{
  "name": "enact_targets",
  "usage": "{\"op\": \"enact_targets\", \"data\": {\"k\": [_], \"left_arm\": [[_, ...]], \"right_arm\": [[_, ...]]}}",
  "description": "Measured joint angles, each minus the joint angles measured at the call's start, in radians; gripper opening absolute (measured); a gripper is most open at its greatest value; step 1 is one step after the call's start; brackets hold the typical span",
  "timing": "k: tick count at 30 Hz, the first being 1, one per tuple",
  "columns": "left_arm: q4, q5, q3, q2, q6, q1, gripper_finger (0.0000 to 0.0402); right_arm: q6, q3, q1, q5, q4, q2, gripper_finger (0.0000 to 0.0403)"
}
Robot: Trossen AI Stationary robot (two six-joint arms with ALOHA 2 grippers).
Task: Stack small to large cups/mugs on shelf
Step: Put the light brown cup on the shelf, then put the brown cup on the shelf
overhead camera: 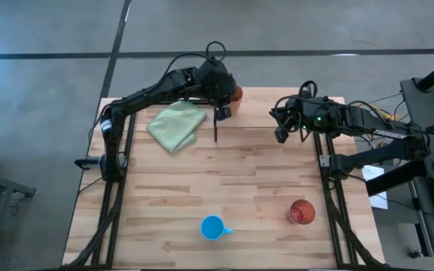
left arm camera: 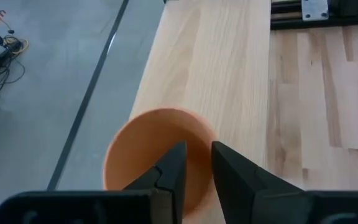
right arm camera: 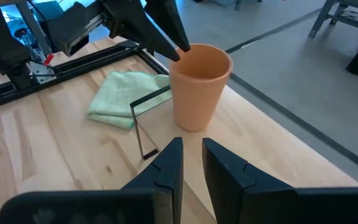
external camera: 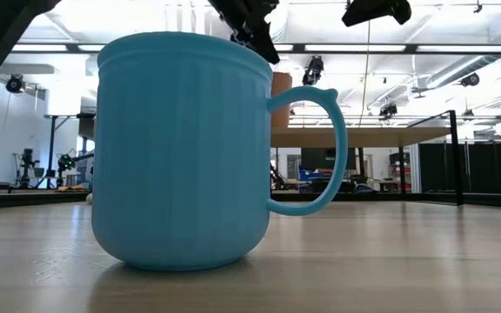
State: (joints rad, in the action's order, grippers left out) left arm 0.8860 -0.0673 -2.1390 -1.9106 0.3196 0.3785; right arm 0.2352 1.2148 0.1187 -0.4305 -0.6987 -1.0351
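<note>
The small plain light-orange cup stands upright on the light-wood shelf at the table's far edge. My left gripper is at its rim from above, slightly open. My right gripper hovers over the shelf to the cup's right, its fingers close together and holding nothing. The blue handled mug stands near the table's near edge and fills the low view. The textured orange-red cup stands to the mug's right. My left gripper holds nothing, with the small cup's wall not pinched between its fingers. The fingers come from above, slanting down. The cup stands upright with its base on the shelf.
A pale green folded cloth lies on the table to the left of the shelf. The shelf's thin black side frame stands between the cloth and the cup. Bare planks lie across the table's middle.
</note>
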Motion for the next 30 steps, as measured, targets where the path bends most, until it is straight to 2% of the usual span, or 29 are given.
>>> {"op": "enact_targets", "data": {"k": [17,23,27,30], "left_arm": [[0.028,-0.02,0.008,0.0,-0.054,-0.013,0.0061],[0.134,-0.016,-0.027,0.088,-0.086,-0.088,0.0061],[0.242,0.001,-0.019,0.155,-0.281,-0.159,0.0061],[0.332,0.053,-0.009,0.199,-0.406,-0.229,0.0061]], "right_arm": [[0.0,0.0,0.0,0.02,0.0,0.004,0.0054],[0.001,0.008,-0.001,0.199,-0.001,0.038,0.0054],[0.02,0.025,-0.003,0.348,-0.002,0.061,0.0054],[0.078,0.042,-0.003,0.403,-0.002,0.074,0.0054]]}}
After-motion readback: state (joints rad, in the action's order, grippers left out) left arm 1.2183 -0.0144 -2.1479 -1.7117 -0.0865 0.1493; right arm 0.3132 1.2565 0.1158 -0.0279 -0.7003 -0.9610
